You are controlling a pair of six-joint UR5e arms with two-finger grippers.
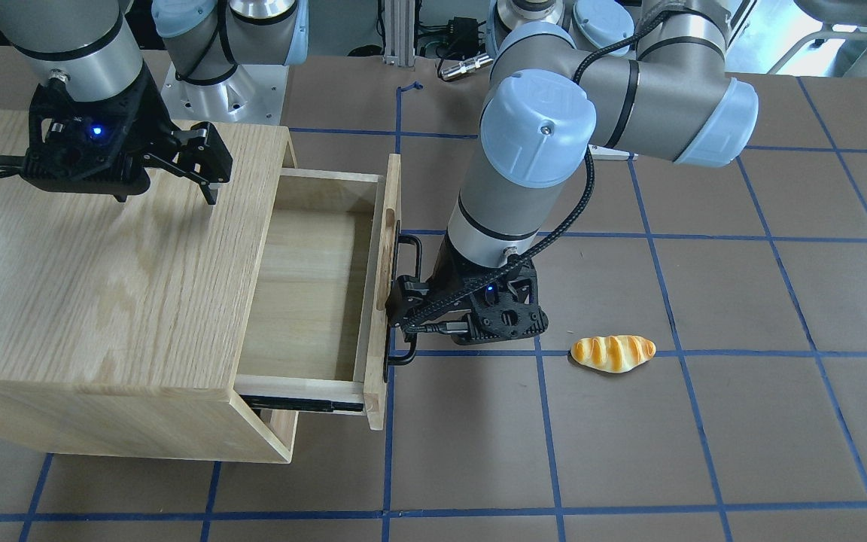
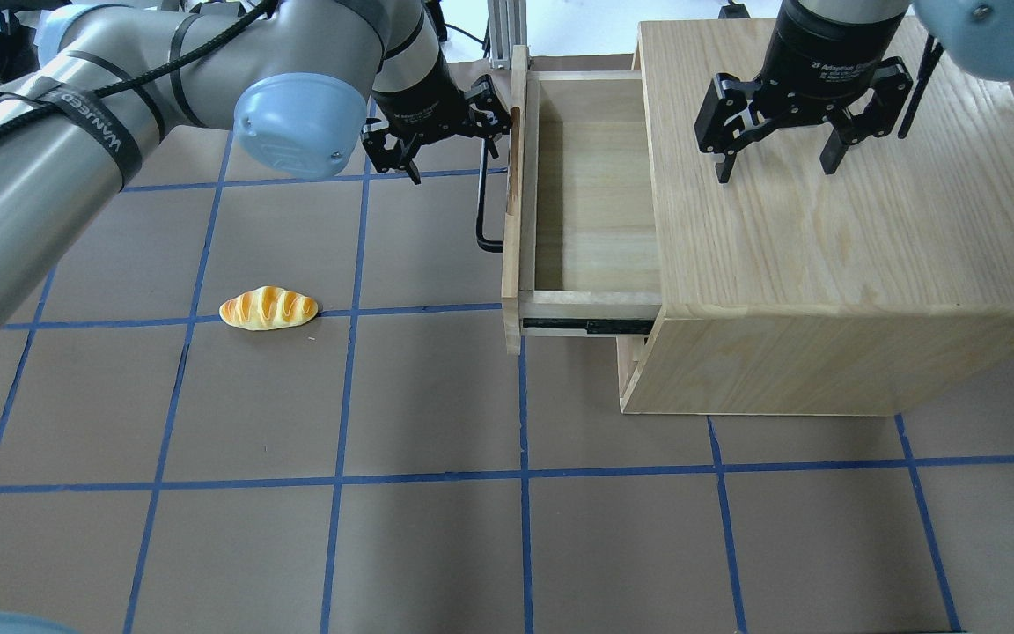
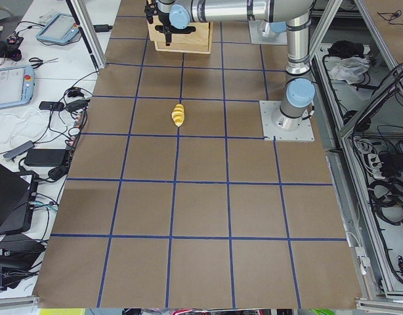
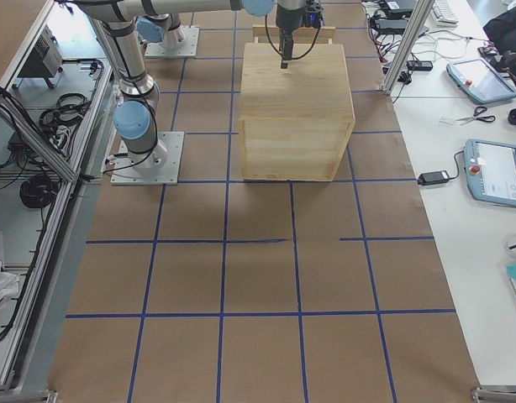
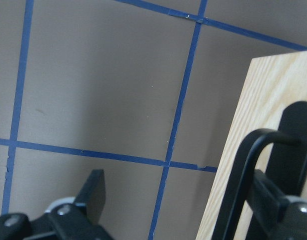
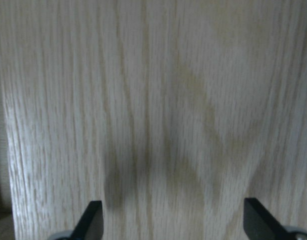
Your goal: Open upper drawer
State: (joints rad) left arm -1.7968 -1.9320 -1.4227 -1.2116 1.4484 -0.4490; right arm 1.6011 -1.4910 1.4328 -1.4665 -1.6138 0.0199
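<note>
Left end effector (image 2: 453,157) wide astride the pulled-out upper drawer's (image 2: 595,202) handle (image 2: 481,208), bread roll (image 2: 268,308) well apart.

Bright, even overhead light floods the brown, blue-taped tabletop (image 2: 384,396), leaving soft shadows under the grey robot arms (image 2: 49,176). A pale sheen glazes the grained top of the large light-oak cabinet box (image 1: 65,263). The right wrist view is dimmer, the right end effector (image 6: 172,202) throwing two blurred shadows on the wood. Close to the left wrist lens, the black metal bar handle (image 5: 238,185) is soft-edged.
</note>
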